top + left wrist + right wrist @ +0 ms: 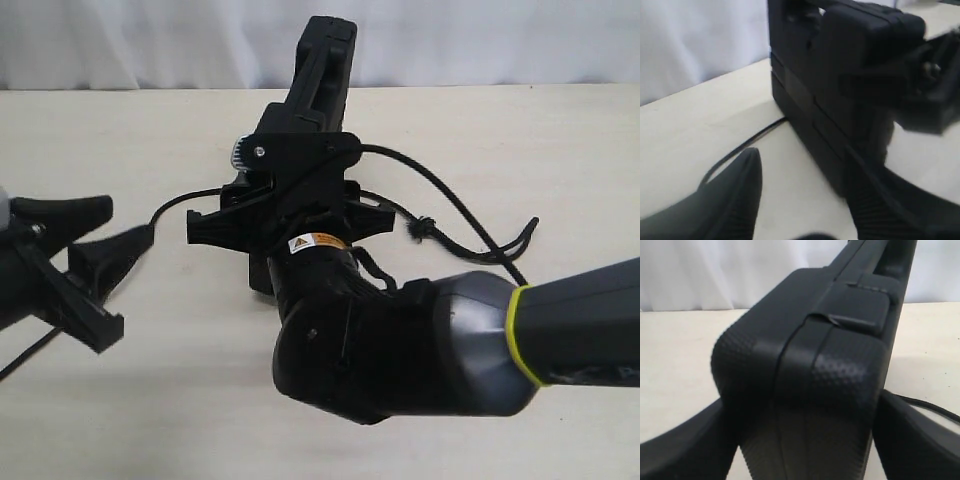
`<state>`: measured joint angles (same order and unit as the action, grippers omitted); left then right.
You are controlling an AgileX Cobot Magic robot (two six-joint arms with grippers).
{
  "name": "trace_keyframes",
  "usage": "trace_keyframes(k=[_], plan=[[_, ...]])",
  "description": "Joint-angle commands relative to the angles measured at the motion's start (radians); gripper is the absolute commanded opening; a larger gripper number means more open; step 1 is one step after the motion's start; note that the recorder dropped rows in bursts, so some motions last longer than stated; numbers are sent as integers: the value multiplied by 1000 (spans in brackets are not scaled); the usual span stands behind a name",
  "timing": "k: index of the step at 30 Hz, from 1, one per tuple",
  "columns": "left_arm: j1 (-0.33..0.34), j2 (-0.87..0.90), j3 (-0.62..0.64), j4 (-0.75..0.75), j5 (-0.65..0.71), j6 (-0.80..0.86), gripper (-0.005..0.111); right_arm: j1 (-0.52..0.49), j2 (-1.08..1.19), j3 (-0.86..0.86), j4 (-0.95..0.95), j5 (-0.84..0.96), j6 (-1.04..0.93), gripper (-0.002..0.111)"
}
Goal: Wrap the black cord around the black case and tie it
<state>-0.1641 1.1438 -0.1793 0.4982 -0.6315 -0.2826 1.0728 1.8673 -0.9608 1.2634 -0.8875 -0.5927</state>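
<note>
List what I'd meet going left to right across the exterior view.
left gripper → cord running toward the middle → case standing upright → cord's knot → cord's doubled end. The right gripper and its arm overlap the case, so they are left out of the order.

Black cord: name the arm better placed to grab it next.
Left. The right end effector is clamped on the black case, holding it on edge; the left end effector is open and empty, with the black cord lying close by.
</note>
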Motion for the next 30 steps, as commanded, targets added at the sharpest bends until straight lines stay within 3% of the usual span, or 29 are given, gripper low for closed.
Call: trace_keyframes(k=[1, 5, 10, 16, 22, 30], plan=[[0, 68, 18, 93, -54, -10, 48, -21, -35, 1, -30, 5, 11, 4], [0, 170, 18, 93, -89, 46, 48, -21, -68, 1, -30, 5, 11, 4], [0, 300, 18, 204, -288, 200, 48, -22, -78, 1, -30, 7, 11, 4], [0, 417, 14, 174, -369, 297, 48, -26, -78, 1, -30, 1, 28, 4], [0, 478, 12, 170, -565, 320, 48, -41, -78, 1, -30, 28, 167, 4], [0, 508, -74, 172, -519, 313, 49, -60, -78, 1, -42, 86, 231, 4]])
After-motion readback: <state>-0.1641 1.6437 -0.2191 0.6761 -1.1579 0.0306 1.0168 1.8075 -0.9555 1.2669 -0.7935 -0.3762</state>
